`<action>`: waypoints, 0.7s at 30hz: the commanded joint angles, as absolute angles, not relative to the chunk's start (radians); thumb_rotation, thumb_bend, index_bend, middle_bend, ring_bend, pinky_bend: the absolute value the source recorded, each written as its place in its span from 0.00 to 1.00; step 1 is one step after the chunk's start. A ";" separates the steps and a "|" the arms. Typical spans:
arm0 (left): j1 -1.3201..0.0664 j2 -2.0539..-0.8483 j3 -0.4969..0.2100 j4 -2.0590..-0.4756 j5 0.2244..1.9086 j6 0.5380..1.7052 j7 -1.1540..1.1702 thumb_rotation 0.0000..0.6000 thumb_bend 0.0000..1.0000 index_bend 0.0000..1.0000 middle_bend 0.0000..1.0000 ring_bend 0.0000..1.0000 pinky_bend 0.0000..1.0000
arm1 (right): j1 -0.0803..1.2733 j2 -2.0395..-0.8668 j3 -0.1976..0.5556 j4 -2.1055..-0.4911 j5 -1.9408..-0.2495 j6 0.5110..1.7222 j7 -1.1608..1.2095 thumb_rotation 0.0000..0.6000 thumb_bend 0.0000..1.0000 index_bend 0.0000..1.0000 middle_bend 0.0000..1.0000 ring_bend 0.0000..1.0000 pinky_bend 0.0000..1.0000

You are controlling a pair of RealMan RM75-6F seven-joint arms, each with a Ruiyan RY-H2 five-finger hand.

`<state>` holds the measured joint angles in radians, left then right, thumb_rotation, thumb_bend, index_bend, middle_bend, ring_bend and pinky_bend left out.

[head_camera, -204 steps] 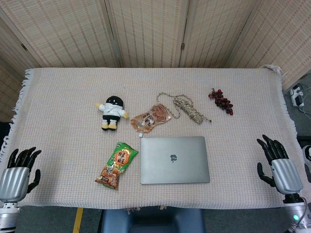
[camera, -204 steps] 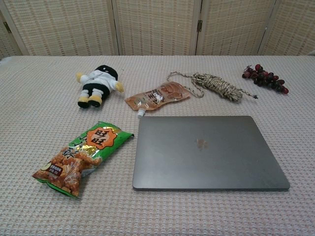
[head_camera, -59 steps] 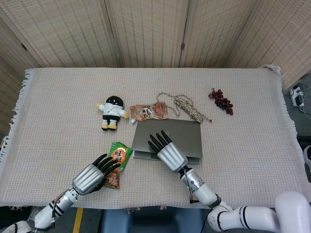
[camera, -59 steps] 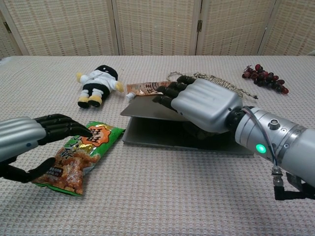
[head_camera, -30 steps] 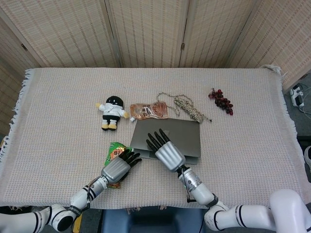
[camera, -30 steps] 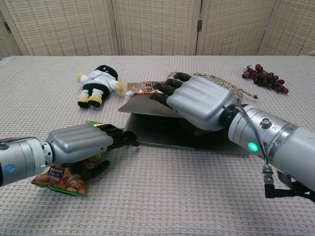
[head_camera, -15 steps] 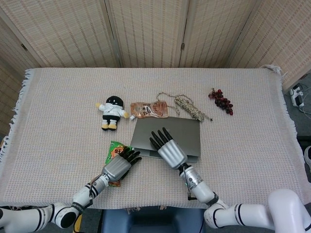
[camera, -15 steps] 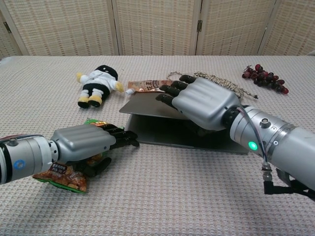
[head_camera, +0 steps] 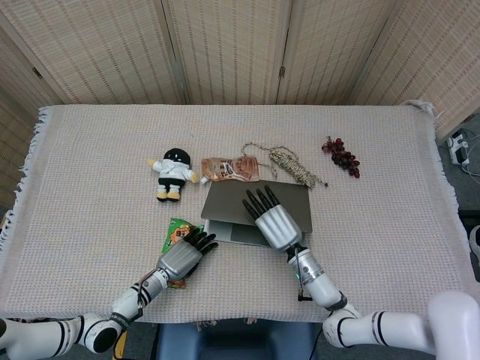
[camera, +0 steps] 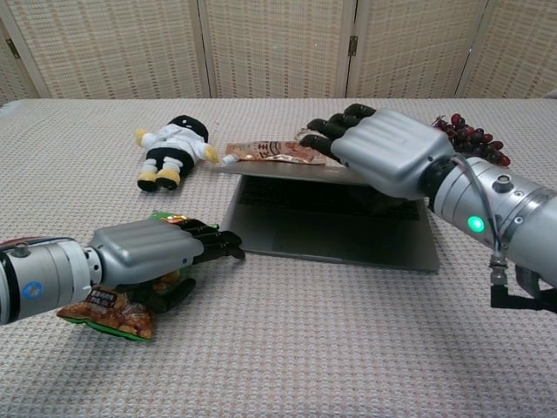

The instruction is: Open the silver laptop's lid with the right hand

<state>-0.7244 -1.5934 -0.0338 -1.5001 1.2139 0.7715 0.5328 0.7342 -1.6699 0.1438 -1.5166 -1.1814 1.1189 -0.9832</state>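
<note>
Behind the silver laptop, toward the top of the frame, you have an orange snack pouch lying just past the raised lid's edge, and a coiled rope to its right, also close behind the lid. A plush doll in black and white lies to the pouch's left. A bunch of dark grapes sits well apart at upper right. A green snack bag lies at lower left, partly covered by your left hand.

The surface is covered with a pale woven cloth with fringed side edges. Folding woven screens close off the top of the frame.

The laptop sits at centre frame with its lid partly raised; in the chest view the keyboard shows under the lid and the base lies flat on the cloth.

Your right hand is at the lid, palm down, its dark fingers extended and slightly spread over the lid's top. Whether the thumb is hooked under the lid cannot be told from either view. Your left hand lies over the snack bag with its fingers reaching toward the laptop base's near left corner, just beside it; contact with the base cannot be confirmed. It rests on the bag, and whether it grips it cannot be told.
</note>
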 commanded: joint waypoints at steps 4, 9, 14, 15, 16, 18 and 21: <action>-0.729 -1.590 -0.023 -1.505 1.207 0.783 0.532 1.00 0.79 0.03 0.07 0.00 0.00 | 0.733 -1.598 0.192 -1.557 -1.145 1.133 -0.949 1.00 0.60 0.00 0.00 0.00 0.00; -0.734 -1.593 -0.018 -1.510 1.203 0.794 0.535 1.00 0.79 0.03 0.07 0.00 0.00 | 0.746 -1.560 0.233 -1.557 -1.102 1.115 -0.910 1.00 0.60 0.00 0.00 0.00 0.00; -0.742 -1.598 -0.013 -1.510 1.186 0.797 0.550 1.00 0.79 0.03 0.07 0.00 0.00 | 0.764 -1.540 0.261 -1.533 -1.064 1.096 -0.873 1.00 0.60 0.00 0.00 0.00 0.00; -0.743 -1.599 -0.013 -1.510 1.183 0.798 0.552 1.00 0.79 0.03 0.07 0.00 0.00 | 0.767 -1.538 0.266 -1.528 -1.057 1.093 -0.865 1.00 0.60 0.00 0.00 0.00 0.00; -0.744 -1.599 -0.012 -1.511 1.179 0.800 0.555 1.00 0.79 0.03 0.07 0.00 0.00 | 0.770 -1.535 0.273 -1.522 -1.049 1.091 -0.851 1.00 0.60 0.00 0.00 0.00 0.00; -0.746 -1.599 -0.010 -1.513 1.174 0.803 0.557 1.00 0.79 0.04 0.07 0.00 0.00 | 0.775 -1.531 0.286 -1.512 -1.038 1.089 -0.832 1.00 0.60 0.00 0.00 0.00 0.00; -0.748 -1.598 -0.007 -1.517 1.168 0.808 0.563 1.00 0.79 0.04 0.07 0.00 0.00 | 0.786 -1.522 0.302 -1.496 -1.022 1.085 -0.807 1.00 0.60 0.00 0.00 0.00 0.00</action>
<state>-0.7474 -1.5978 -0.0079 -1.5163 1.1680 0.8080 0.5630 0.7799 -1.5269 0.2949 -1.5035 -1.0293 1.0877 -0.8153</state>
